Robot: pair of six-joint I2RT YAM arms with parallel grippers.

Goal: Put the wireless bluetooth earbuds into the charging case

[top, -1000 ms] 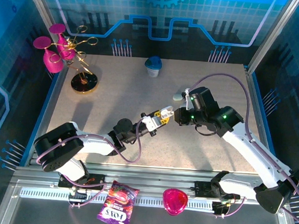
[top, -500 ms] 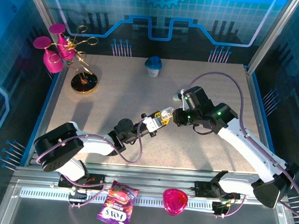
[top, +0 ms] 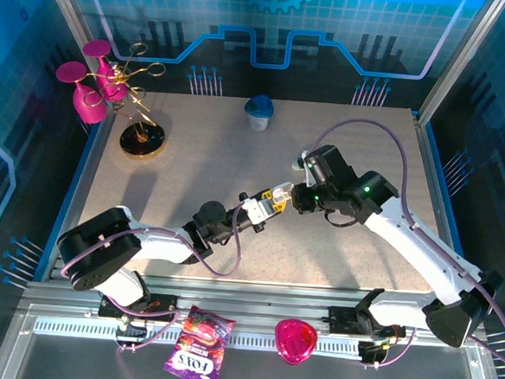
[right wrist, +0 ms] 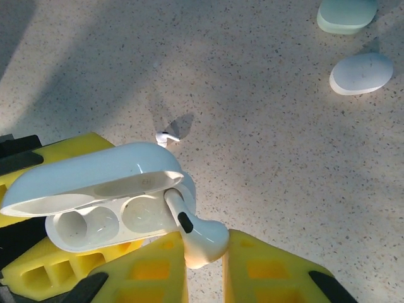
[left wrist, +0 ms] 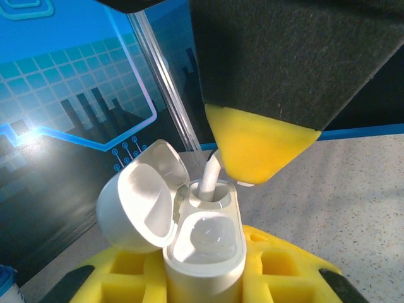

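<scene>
My left gripper (left wrist: 205,274) is shut on the white charging case (left wrist: 205,243), holding it upright with its lid (left wrist: 136,199) swung open. In the right wrist view the same case (right wrist: 95,183) lies at left. My right gripper (right wrist: 205,268) is shut on one of the wireless bluetooth earbuds (right wrist: 201,237); its stem (left wrist: 210,180) stands in the case's far socket, and the near socket holds nothing. A second earbud (right wrist: 166,136) lies on the table beyond the case. From above, the left gripper (top: 264,206) and right gripper (top: 297,197) meet mid-table.
A mint case (right wrist: 346,16) and a white case (right wrist: 362,72) lie on the table just behind the right gripper. A gold stand with pink glasses (top: 125,94) is at the back left, a blue cup (top: 259,112) at the back centre. A snack packet (top: 196,346) and a pink object (top: 296,340) lie in front.
The right arm has turned a little, keeping its gripper at the case in the left gripper. The left arm has barely moved.
</scene>
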